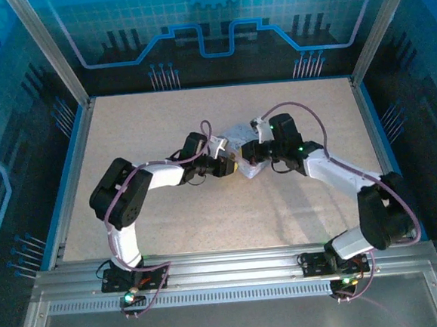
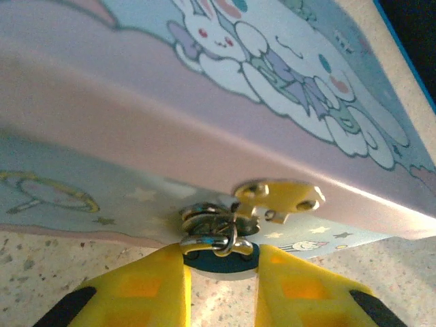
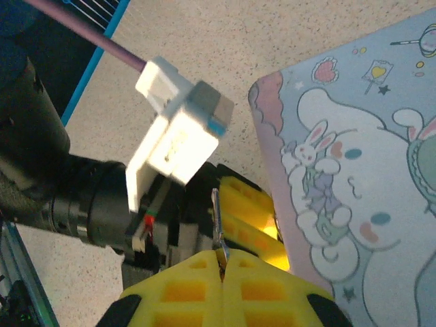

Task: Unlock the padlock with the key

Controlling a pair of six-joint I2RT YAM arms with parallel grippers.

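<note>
Yellow fingers of the right end effector (image 3: 223, 262) are pressed together on the key (image 3: 216, 218), which juts ahead of them. Between the left end effector's (image 2: 221, 283) fingers the padlock (image 2: 219, 257) hangs from the box (image 2: 204, 102) hasp (image 2: 279, 197); clamped or not, I cannot tell. Its shackle looks closed: inserting and turning remain

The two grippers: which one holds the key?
The right gripper, its yellow fingers shut on the thin key that pokes out; the left gripper has its fingers apart, astride the padlock.
</note>
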